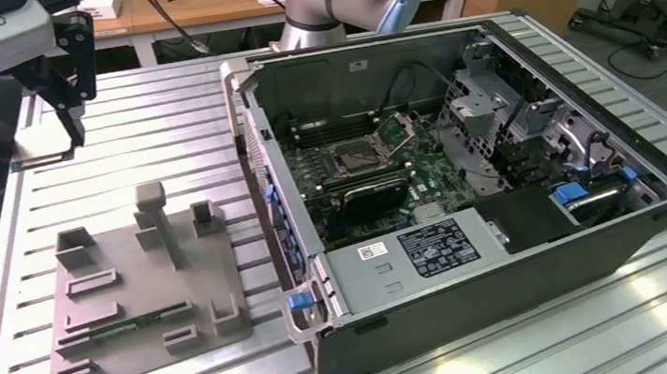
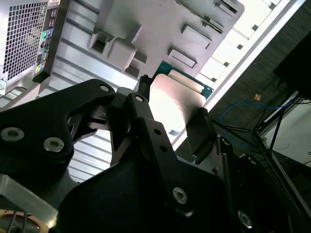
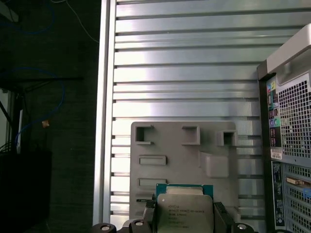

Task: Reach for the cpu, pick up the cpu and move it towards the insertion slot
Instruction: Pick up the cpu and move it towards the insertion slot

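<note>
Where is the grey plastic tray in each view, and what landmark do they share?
Exterior view: the grey plastic tray lies on the slatted table, to the exterior view's left of the computer case.
Second wrist view: the tray lies beyond the held cpu.
First wrist view: the tray lies beyond the cpu.
Shared landmark: the computer case, beside the tray in all three.

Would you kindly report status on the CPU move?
Tool shut on the cpu, held above the table, clear of the grey tray. Insertion slot inside the open case, bracket raised. Nothing seen in the way.
</note>
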`<act>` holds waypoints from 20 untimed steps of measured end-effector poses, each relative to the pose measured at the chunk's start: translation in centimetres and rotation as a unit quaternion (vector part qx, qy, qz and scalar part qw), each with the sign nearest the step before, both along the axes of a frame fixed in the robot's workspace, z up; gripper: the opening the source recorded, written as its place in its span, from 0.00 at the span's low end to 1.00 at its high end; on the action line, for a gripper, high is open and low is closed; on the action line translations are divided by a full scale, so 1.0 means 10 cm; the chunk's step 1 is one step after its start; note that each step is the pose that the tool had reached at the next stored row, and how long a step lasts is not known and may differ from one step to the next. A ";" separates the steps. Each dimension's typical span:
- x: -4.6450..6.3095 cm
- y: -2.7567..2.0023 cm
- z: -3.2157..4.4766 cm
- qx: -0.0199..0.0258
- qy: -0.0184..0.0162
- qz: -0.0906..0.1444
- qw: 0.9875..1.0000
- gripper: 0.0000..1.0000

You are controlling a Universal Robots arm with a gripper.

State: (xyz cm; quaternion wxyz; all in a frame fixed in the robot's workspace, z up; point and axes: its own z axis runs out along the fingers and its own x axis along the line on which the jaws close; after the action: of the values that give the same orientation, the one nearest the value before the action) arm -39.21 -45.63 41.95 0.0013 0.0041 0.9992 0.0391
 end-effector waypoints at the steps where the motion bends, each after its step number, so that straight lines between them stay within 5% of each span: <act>1: 0.01 0.000 -0.001 0.000 0.000 0.000 1.000 0.54; 20: 0.10 0.000 -0.007 0.000 0.000 0.000 1.000 0.54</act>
State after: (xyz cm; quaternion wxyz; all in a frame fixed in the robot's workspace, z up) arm -38.17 -45.63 41.88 0.0013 0.0041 0.9992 0.0391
